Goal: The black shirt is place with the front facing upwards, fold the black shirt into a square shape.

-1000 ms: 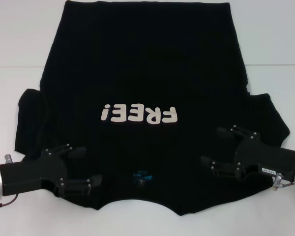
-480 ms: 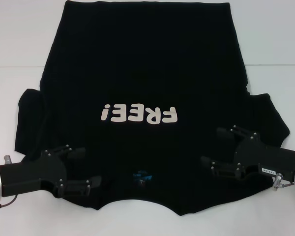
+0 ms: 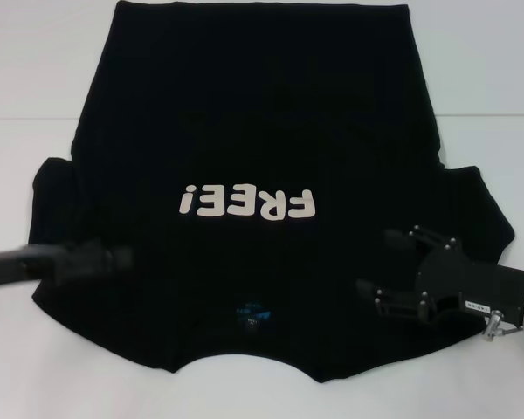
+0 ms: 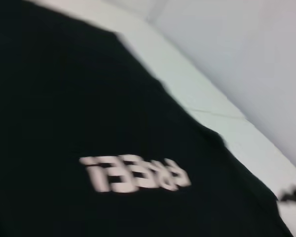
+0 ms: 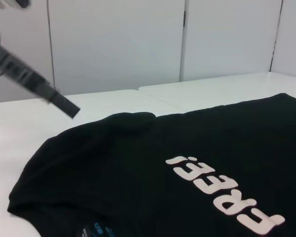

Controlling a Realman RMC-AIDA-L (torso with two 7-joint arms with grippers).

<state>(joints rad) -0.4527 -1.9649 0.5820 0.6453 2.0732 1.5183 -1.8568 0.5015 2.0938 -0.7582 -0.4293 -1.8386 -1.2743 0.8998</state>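
The black shirt [image 3: 262, 175] lies spread flat, print side up, filling the middle of the head view on the white surface [image 3: 35, 78], its collar at the lower edge of the frame and its hem at the top. No fold shows: both sleeves are out to the sides and the body is at full length, so by my reading the whole folding job is left to do. The right tool [image 3: 377, 264] sits at the lower right over the shoulder area, its fingers spread apart and gripping nothing. The left tool [image 3: 113, 258] is a blurred streak at the left sleeve; it is open and holds nothing.
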